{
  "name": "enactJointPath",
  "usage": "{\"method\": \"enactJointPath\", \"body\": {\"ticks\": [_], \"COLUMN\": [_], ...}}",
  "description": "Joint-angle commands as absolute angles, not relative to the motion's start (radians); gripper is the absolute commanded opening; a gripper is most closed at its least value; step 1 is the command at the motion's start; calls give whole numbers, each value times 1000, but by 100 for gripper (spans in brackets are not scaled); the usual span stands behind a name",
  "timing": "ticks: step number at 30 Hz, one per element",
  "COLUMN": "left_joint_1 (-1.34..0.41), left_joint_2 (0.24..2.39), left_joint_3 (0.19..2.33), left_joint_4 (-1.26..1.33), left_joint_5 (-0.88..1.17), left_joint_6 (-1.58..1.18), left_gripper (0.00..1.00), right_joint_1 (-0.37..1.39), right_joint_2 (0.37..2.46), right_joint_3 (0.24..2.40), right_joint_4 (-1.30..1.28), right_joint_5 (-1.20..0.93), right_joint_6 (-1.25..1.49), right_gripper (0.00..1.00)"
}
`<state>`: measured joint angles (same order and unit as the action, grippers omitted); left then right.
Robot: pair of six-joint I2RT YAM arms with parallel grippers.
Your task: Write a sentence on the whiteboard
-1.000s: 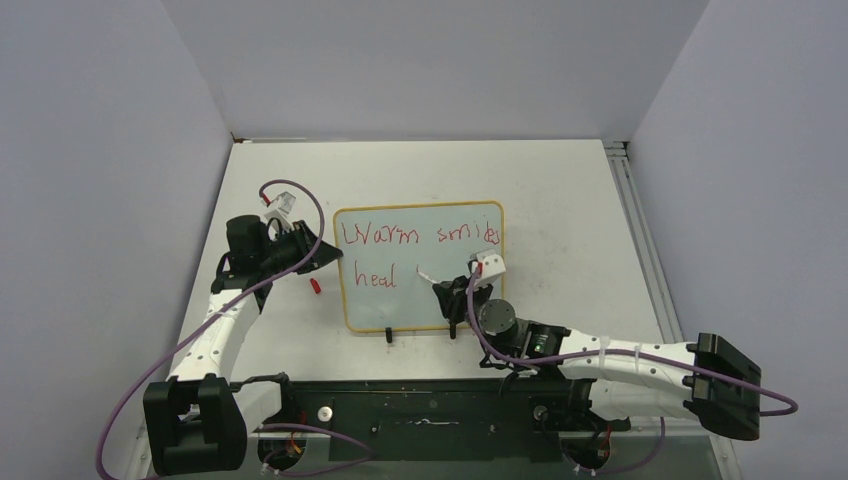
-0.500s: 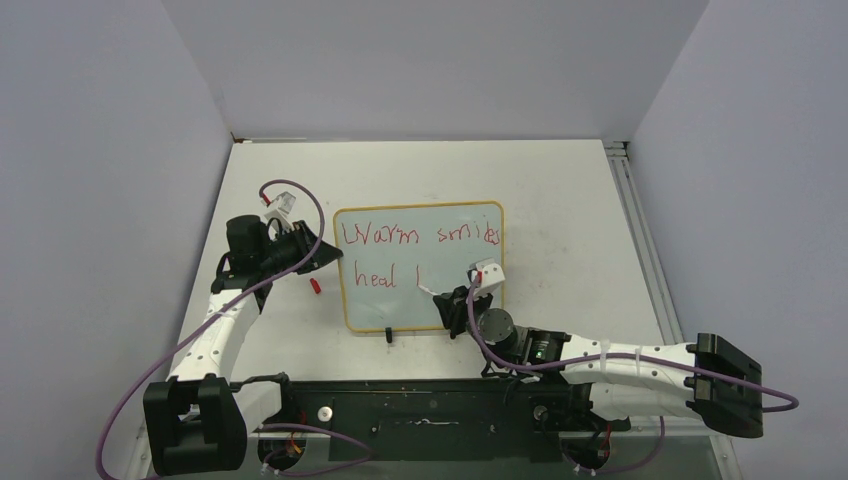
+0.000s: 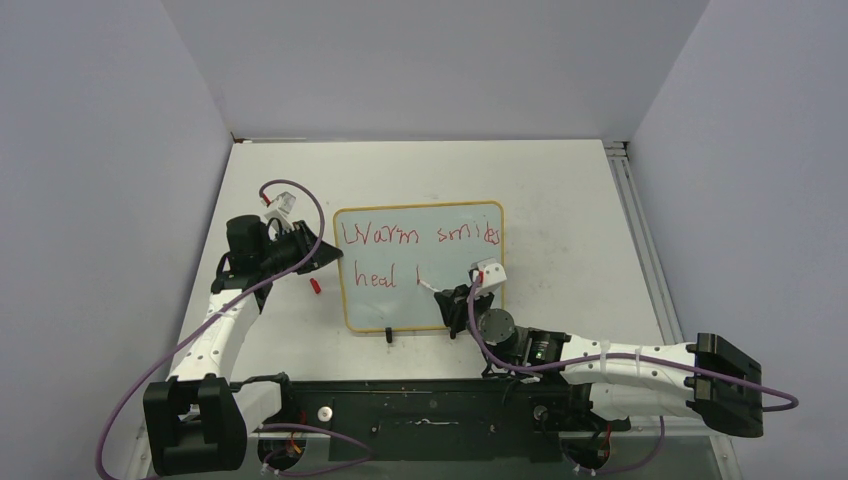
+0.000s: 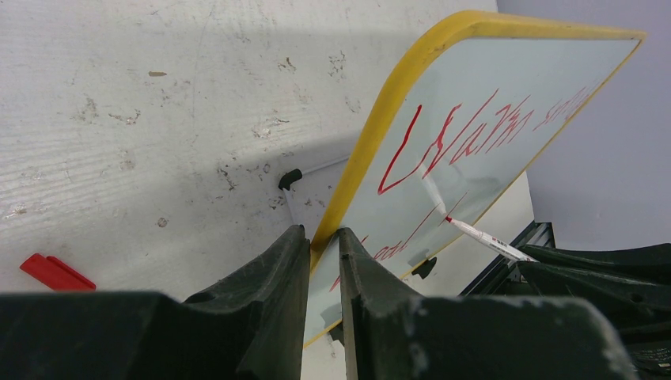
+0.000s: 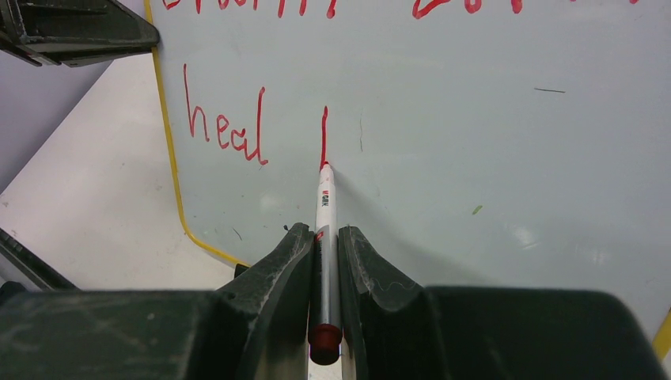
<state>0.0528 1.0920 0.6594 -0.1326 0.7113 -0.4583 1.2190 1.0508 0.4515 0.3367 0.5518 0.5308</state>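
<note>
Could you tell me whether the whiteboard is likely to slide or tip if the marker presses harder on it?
Probably stiff: the whiteboard shows a flat face under the marker tip. Alone it might skid or rock, since it rests on small black feet; the left gripper clamping its yellow frame likely prevents that.

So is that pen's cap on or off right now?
Off. The pen, clamped in the right gripper, has its bare red tip touching the whiteboard at the foot of a red stroke.
</note>
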Motion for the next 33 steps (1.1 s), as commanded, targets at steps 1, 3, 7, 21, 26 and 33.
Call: {"method": "enactJointPath", "body": {"ticks": [1,3,7,21,26,33], "left_joint_1": [46,46,46,46,46,46], "left_joint_2": [1079,1081,1081,1079,1077,1077], "left_joint_3": [709,710,710,710,709,709], "left_joint_4": [-124,-124,-124,-126,-126,-127], "left_joint_5": [715,716,716,716,716,715], "left_joint_6": [-438,-437,-437,-437,-436,-436], "left_gripper": [19,19,19,19,19,19], "right_joint_1": [1212,1211,1211,1222,1227,1238], "right_joint_2": [1038,1034,1025,1008,1019,1022], "right_joint_3": [471,470,463,426,428,420], "right_joint_4": [379,377,359,301,291,281], "right_joint_5": [610,615,623,618,616,619], "right_joint_6": [503,505,517,575,582,603], "right_gripper": [5,5,5,5,5,5]}}
